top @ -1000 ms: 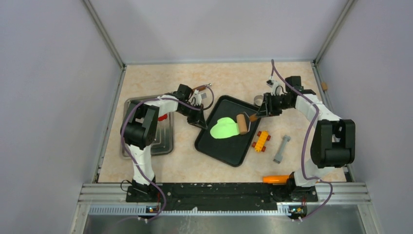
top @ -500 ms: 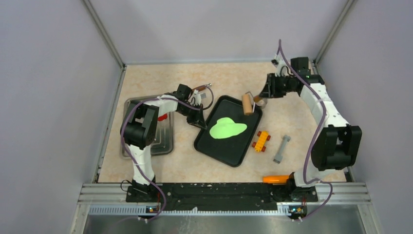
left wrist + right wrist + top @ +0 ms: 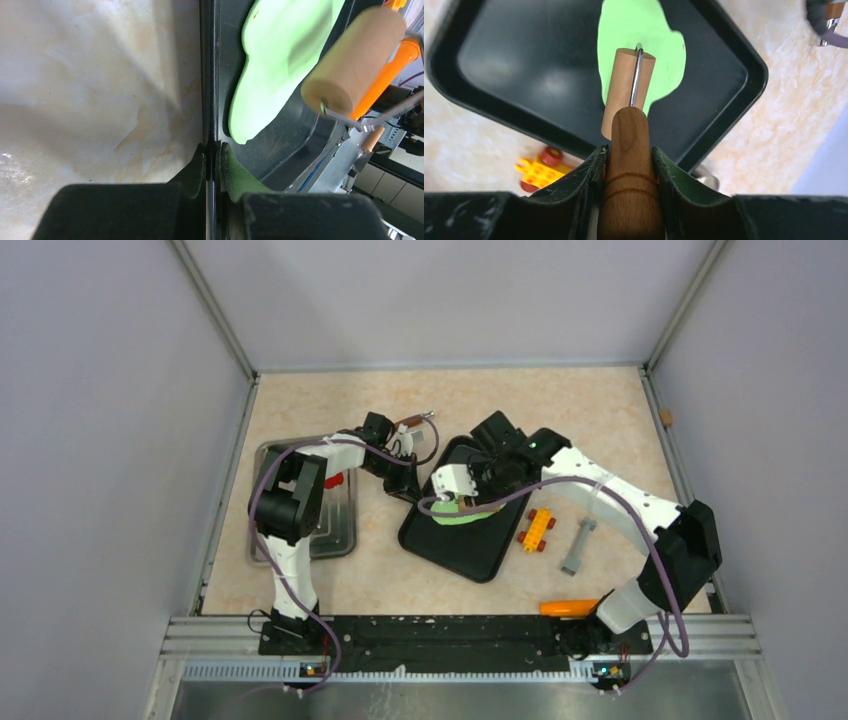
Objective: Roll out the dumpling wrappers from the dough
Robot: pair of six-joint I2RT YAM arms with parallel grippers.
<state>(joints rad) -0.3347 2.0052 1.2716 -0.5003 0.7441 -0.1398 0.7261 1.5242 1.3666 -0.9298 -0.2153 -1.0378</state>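
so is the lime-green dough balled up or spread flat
Spread flat: the soft lime-green dough lies as a thin irregular sheet in the black tray.

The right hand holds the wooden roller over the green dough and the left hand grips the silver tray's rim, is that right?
Not quite: the left hand grips the black tray's rim, not the silver tray's, as the left wrist view shows. The right hand does hold the wooden roller over the green dough.
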